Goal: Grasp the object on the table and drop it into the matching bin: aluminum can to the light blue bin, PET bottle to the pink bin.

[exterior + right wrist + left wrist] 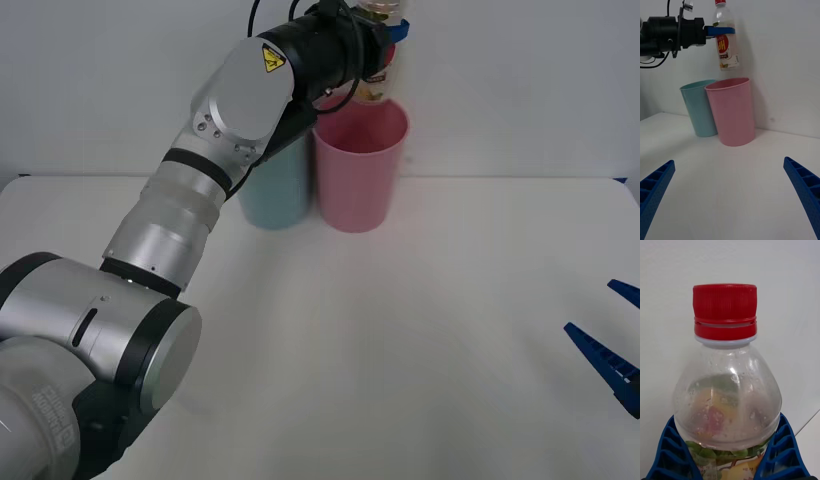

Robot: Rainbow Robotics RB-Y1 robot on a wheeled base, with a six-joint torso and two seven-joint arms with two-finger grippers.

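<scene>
The PET bottle (725,37) hangs upright in the air, red cap up, directly over the pink bin's (732,112) open mouth, pinched around its shoulder by the left gripper (720,30). The light blue bin (698,108) stands touching the pink one on the table (400,330). The right gripper (730,195) waits low, fingers spread wide.

PET bottle (725,37) upright above pink bin (731,111), seemingly over its rim; light blue bin (699,108) touching at left.

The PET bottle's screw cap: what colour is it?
Red, clearest in the left wrist view, on the PET bottle held by the left end effector.
</scene>
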